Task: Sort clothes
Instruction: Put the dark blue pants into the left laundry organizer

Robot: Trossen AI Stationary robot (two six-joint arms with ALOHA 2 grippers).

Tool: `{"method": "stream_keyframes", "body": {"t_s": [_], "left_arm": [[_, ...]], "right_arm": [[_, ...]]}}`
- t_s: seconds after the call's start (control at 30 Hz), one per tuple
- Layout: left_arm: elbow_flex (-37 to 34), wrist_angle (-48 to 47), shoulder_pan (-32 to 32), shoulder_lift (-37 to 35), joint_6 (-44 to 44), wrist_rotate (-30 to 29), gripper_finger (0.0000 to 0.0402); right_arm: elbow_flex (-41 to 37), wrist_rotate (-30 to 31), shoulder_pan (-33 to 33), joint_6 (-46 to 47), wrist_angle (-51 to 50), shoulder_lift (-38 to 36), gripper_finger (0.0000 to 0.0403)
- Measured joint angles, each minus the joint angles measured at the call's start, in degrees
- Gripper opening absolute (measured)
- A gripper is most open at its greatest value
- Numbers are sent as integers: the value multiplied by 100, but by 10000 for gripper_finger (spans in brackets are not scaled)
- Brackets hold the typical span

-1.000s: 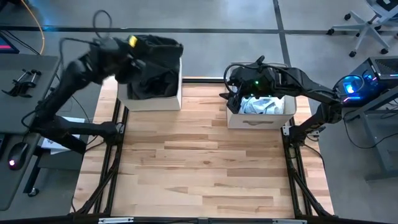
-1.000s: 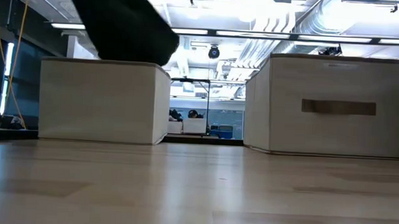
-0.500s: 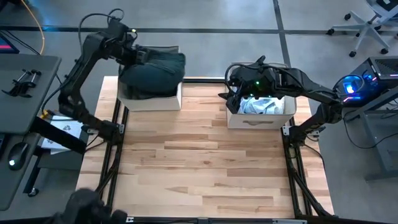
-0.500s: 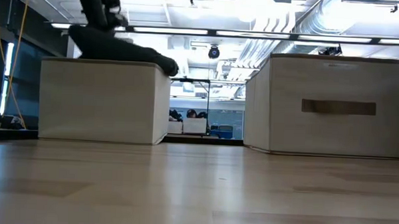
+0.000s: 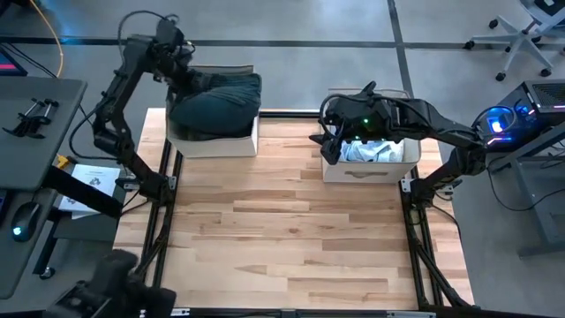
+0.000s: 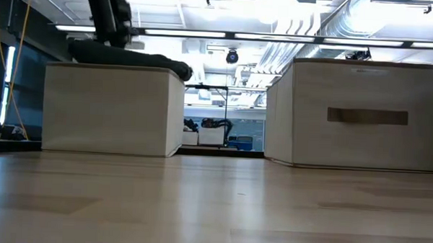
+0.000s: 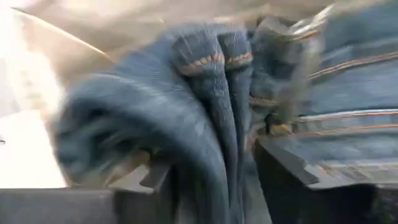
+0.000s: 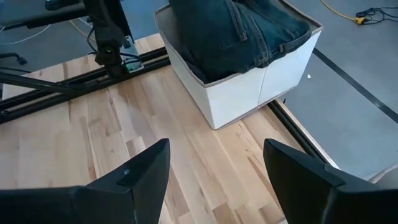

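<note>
The left gripper (image 5: 179, 71) is seen at the far left corner of the table (image 5: 282, 238), over the far edge of the left bin (image 5: 212, 140). In the left wrist view its fingers (image 7: 143, 183) are parted, with a fold of the dark denim garment (image 7: 205, 124) lying between them; whether the cloth is gripped or already let go cannot be told. The dark denim garment is heaped in the left bin, rising above its rim, and in the low view it is seen lying across the top of that bin.

Toward the far right corner, the right bin (image 5: 369, 168) is placed near the table's far edge. The pale clothes (image 5: 371, 150), white and light blue, are piled inside it. The right gripper (image 5: 334, 141) is held over the left edge of the right bin, its fingers (image 8: 140, 174) spread wide with nothing between them.
</note>
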Motion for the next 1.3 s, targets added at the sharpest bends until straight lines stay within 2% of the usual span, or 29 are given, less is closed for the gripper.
{"method": "stream_keyframes", "body": {"t_s": [0.13, 0.27, 0.33, 0.47, 0.53, 0.63, 0.73, 0.9, 1.0, 1.13, 1.3], "left_arm": [[1011, -547, 12, -22, -4, -415, 187], [1801, -806, 6, -39, -75, -385, 188], [1938, -772, -55, -160, -180, 134, 182], [1904, -797, -296, -318, -143, 1821, 153], [1696, -768, -569, -318, -20, 1906, 132], [1020, -510, -895, -317, -27, 1060, 98], [-98, 129, -1069, -314, -210, 468, 65], [-2254, 1855, -1114, -329, -270, 242, 21], [-3128, 2849, -1116, -317, -180, -727, 4], [-3173, 2916, -1219, -377, 227, -1801, 4], [-2403, 2492, -1439, -899, 372, -2203, 1]], "right_arm": [[0, 0, 0, -2, 126, 0, 243], [0, 0, 0, -59, 211, 0, 243], [2, 0, 0, -61, 208, 0, 243], [2, 0, 0, -88, 198, 0, 243], [2, 1, 0, -108, 198, 0, 243], [2, 2, 0, -111, 198, 0, 243], [2, 1, 0, -151, 198, 0, 243], [2, 1, 0, -46, 198, 0, 243], [2, -2, 0, 51, 196, 0, 243], [2, -1, 0, 63, 198, 0, 243], [2, 0, 0, 48, 228, 0, 243]]}}
